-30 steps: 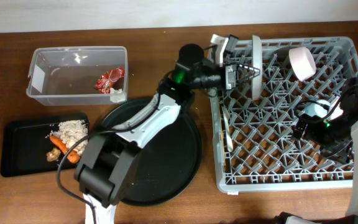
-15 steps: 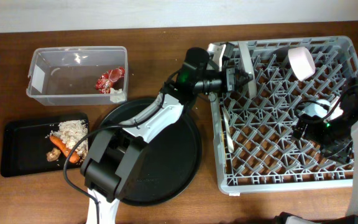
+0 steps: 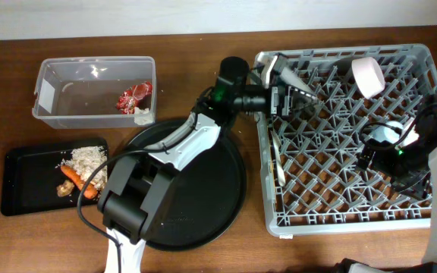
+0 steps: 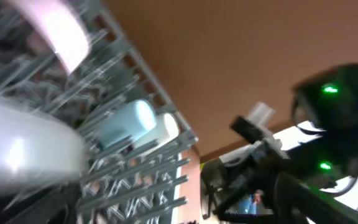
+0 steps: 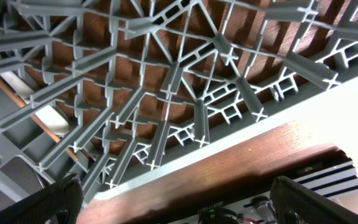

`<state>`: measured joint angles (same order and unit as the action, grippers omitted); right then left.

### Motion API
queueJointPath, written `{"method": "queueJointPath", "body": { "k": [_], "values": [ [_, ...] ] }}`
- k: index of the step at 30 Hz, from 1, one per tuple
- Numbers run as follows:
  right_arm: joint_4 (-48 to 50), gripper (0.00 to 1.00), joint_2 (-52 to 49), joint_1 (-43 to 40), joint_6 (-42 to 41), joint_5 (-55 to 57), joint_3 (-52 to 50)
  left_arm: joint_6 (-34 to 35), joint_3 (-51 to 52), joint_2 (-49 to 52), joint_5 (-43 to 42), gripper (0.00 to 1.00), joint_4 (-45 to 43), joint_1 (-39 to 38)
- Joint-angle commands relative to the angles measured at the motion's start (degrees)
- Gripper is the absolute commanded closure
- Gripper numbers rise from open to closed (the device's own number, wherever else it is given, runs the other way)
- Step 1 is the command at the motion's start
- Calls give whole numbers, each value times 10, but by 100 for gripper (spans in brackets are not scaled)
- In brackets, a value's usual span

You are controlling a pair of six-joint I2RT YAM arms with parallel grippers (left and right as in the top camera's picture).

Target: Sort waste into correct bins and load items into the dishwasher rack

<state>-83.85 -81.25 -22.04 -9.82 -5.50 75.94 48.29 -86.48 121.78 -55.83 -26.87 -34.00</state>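
The grey dishwasher rack (image 3: 340, 189) fills the right side. A white plate (image 3: 288, 80) leans on edge among the pegs at its far left corner, blurred in the left wrist view (image 4: 23, 149). My left gripper (image 3: 290, 97) hovers right by the plate, jaws apart, open. A pink bowl (image 3: 369, 76) stands at the rack's back, and a cup (image 3: 381, 135) sits mid-right. The left wrist view shows a blue cup (image 4: 126, 121) beside a cream cup (image 4: 166, 127). My right gripper (image 5: 179, 205) stands open over the rack's lattice, empty.
A clear tub (image 3: 51, 114) holds a red-and-white wrapper (image 3: 133, 98). The shallow black tray (image 3: 21, 189) carries beige scraps (image 3: 86, 159) and a carrot piece (image 3: 78, 180). A large round black tray (image 3: 203, 205) lies beside the rack. A fork and chopstick (image 3: 278, 155) lie along the rack's left side.
The plate has gone from upright to leaning toward the rack's left corner. My left gripper opened off it and moved slightly down. The right arm has not moved.
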Motion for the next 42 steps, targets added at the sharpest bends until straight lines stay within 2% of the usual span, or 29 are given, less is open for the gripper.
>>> {"method": "queueJointPath", "body": {
  "k": [1,8,12,14,16,19,20,23,27,30,32,35,39,42],
  "values": [
    [-1,1,6,-1,4,-1,1,5,-2,5,-35,1,1,-9],
    [-1,1,6,-1,4,-1,1,-22,-2,5,-60,1,149,-5],
    [-1,1,6,-1,4,-1,1,-134,-2,-5,-18,1,304,21],
    [-1,1,6,-1,6,-1,1,-243,-2,-45,107,1,453,56],
    [0,1,6,-1,6,-1,1,-299,-2,-88,216,1,544,79],
    [2,1,1,-1,12,-21,1,-314,-2,-167,466,1,711,123],
    [4,1,0,0,37,-48,1,-315,-2,-190,507,1,765,141],
    [21,1,-1,25,67,-89,1,-314,-2,-229,542,1,895,202],
    [81,1,-1,111,67,-89,1,-312,-2,-249,542,1,959,286],
    [186,1,-1,162,67,-89,1,-313,-2,-279,547,1,982,379],
    [176,1,-1,165,106,-89,1,-313,-2,-283,547,1,1009,406],
    [136,1,0,164,111,-65,1,-323,8,-296,548,1,1043,423],
    [153,1,47,164,105,-58,-32,-331,108,-411,560,1,1008,423],
    [247,1,166,164,89,-59,-146,-408,239,-573,512,1,910,423]
  ]
}}
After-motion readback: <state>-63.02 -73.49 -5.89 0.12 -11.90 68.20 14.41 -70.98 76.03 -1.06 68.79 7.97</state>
